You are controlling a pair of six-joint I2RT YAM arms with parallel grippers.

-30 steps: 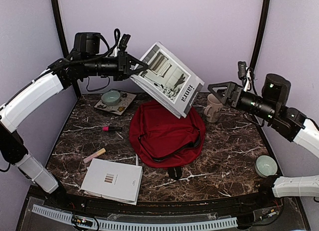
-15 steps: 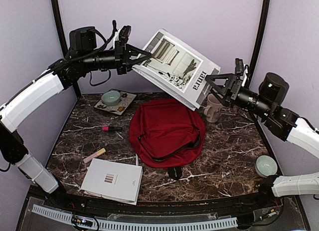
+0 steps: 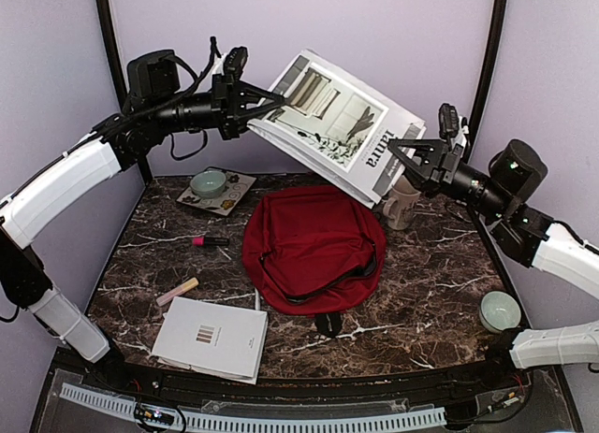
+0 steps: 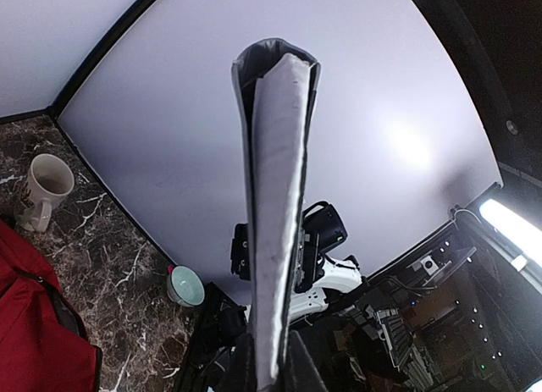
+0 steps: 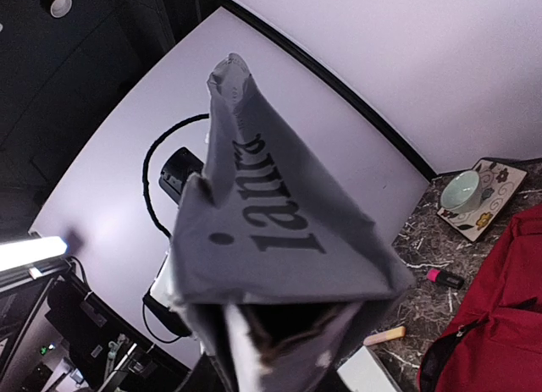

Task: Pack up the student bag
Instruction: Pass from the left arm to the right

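1. Red fabric of the student bag point(image 3: 314, 241) is lying flat at the middle of the marble table point(image 3: 430, 265) in the overhead view. Its dark zipper is curving along the near side, and nothing of its inside is showing.
2. One teal bowl point(image 3: 208, 182) is sitting on a patterned tray point(image 3: 239, 194) at the back left. A second bowl point(image 3: 500, 311) is resting at the near right, and a beige mug point(image 3: 402, 204) is standing just behind the bag's right side.
3. Above the bag, the left gripper point(image 3: 270, 113) is clamping one edge of a magazine point(image 3: 337, 138) and holding it tilted in the air. The right gripper point(image 3: 404, 160), jaws nearly shut, is bracketing the corner at the magazine's spine. Whether its pads are touching the paper cannot be told.
4. From the left wrist, the magazine is showing edge-on, rising from between the closed fingers. The bag is filling the lower left corner, with the mug beyond it on the marble.
5. From the right wrist, the lettered spine is crowding the frame and hiding the fingers. The bag is sitting at lower right, with a pink marker point(image 5: 445, 278), a beige stick point(image 5: 385, 334) and a white booklet point(image 5: 364, 368) lying beside it.
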